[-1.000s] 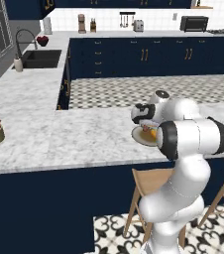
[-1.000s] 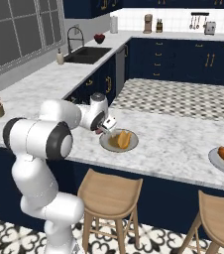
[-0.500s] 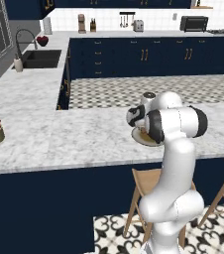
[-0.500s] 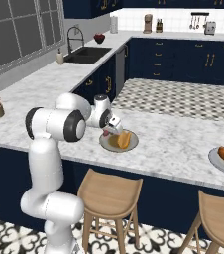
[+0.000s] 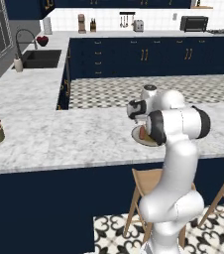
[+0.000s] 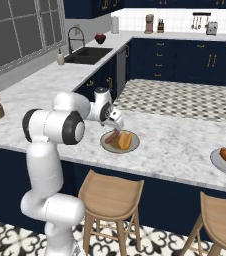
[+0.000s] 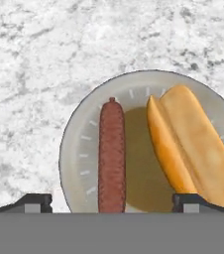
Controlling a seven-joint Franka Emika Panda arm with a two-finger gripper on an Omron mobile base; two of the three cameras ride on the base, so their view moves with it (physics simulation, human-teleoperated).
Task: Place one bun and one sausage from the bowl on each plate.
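- Lying freed on the beige-rimmed plate point(image 7: 79, 149), the sausage point(image 7: 111, 156) has just been let go: the hand point(image 7: 113, 202), clenched a second ago, hovers spread over it.
- Sausage's long axis runs straight away from the hand.
- Bun point(image 7: 191, 144) lies just right, slightly angled; this plate looks served.

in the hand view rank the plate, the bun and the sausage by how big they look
1. Round beige-rimmed plate with a dark brownish centre
2. Golden-orange oblong bun, partly cut off by the frame
3. Slim reddish-brown sausage
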